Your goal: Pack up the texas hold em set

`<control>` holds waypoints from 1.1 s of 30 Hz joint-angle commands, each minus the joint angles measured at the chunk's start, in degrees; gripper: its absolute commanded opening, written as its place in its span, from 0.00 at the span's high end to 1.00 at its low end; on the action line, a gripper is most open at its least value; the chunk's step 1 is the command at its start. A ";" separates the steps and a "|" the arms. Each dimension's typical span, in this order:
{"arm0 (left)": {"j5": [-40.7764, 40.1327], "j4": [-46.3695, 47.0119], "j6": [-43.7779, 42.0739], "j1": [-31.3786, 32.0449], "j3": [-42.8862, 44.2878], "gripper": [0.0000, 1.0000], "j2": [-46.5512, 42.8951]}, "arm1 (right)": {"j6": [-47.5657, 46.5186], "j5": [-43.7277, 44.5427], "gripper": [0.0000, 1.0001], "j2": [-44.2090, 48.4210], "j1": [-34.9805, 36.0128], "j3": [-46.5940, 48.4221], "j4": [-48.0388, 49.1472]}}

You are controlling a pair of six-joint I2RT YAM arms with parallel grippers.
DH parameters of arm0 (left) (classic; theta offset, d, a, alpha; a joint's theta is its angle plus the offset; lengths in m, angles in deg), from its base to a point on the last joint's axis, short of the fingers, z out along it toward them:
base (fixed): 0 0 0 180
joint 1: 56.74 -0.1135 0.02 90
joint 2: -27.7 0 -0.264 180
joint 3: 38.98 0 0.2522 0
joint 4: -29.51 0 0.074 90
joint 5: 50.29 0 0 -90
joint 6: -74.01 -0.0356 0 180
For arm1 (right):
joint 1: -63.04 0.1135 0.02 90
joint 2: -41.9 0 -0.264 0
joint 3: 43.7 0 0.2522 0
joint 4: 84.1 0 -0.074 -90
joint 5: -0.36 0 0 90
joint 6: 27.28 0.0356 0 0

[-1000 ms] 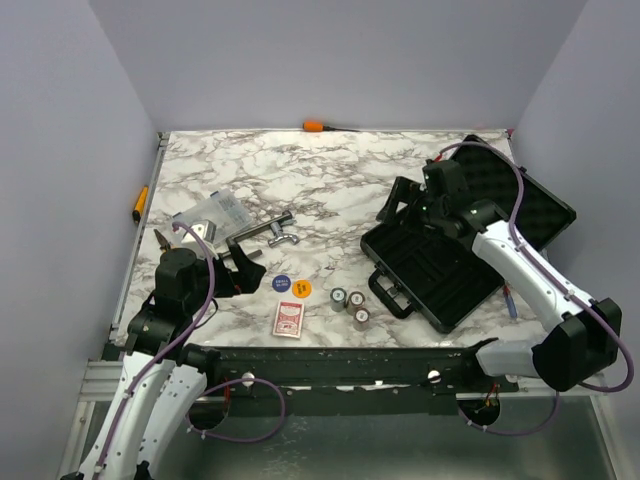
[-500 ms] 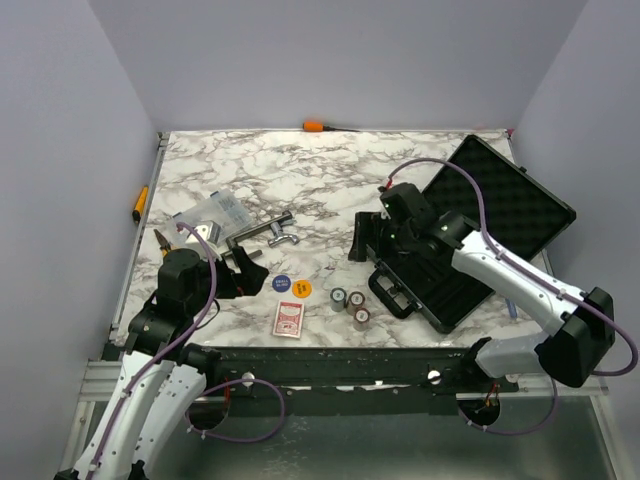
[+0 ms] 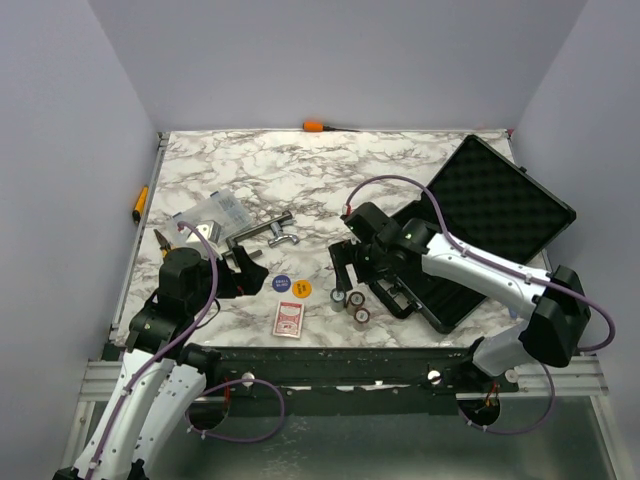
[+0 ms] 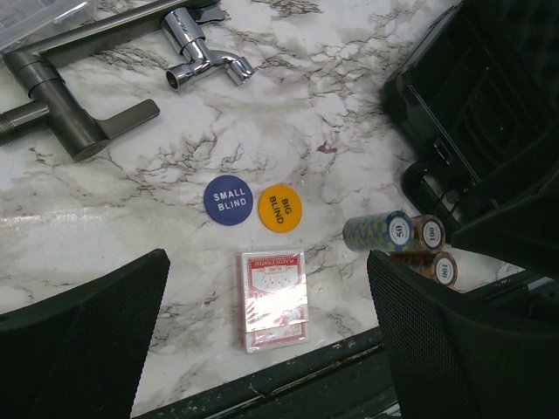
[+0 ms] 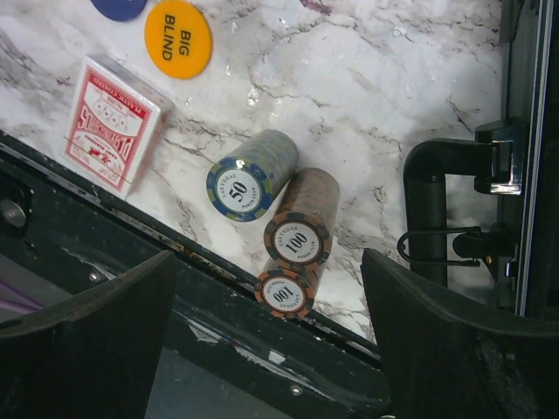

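The black case [image 3: 470, 262] lies open at the right of the marble desk [image 3: 300, 180]. Its foam-lined lid [image 3: 500, 200] is laid back toward the far right corner, and its carry handle [image 5: 430, 209] faces the middle of the desk.

The rest of the set sits outside the case, near the front edge. The red-backed card deck [image 3: 289, 319] lies flat, closest to that edge. Just behind it are 2 round discs side by side: a blue one [image 4: 229, 201] reading SMALL BLIND and, to its right, an orange one [image 4: 280, 208] reading BIG BLIND. They are very close together, and I cannot tell whether they touch.

To the right of the deck, between it and the case handle, are 3 small chip stacks packed against one another. They are a pale blue-edged stack marked 50 [image 5: 249, 177] and 2 copper-coloured stacks marked 100 [image 5: 301, 223].

The right claw [image 3: 348, 270] hangs over these stacks with its fingers spread wide. In its wrist view the chips show in the gap between the fingers, and it grips nothing.

The left claw [image 3: 248, 272] is raised at the left, pointed toward the discs and deck. It is also spread wide and holds nothing.

Behind the discs lie a grey metal faucet [image 4: 70, 113] and a chrome fitting [image 4: 205, 59]. A clear plastic box [image 3: 210, 214] sits farther left.
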State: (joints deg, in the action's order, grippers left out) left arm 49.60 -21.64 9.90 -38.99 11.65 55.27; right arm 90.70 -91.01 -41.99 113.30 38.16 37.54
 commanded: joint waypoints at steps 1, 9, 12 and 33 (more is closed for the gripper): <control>-0.99 -0.14 0.05 0.29 0.55 0.06 0.10 | -2.55 -1.46 0.13 -1.44 0.32 0.86 -2.26; -0.94 -0.23 0.06 0.26 0.64 0.06 0.25 | -3.76 -1.91 0.23 -3.09 0.78 -0.31 -2.82; -0.91 -0.19 0.04 0.26 0.71 0.06 0.32 | -3.82 -1.76 0.25 -4.10 1.32 -0.78 -2.89; -1.10 -0.32 0.12 0.26 0.67 0.07 0.57 | -5.02 0.37 0.40 -8.72 2.91 -3.42 -1.63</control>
State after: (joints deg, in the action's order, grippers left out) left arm 49.49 -21.66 9.90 -38.99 11.65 55.62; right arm 86.66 -91.88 -49.23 115.60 35.29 35.79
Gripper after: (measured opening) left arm 0.932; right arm 0.602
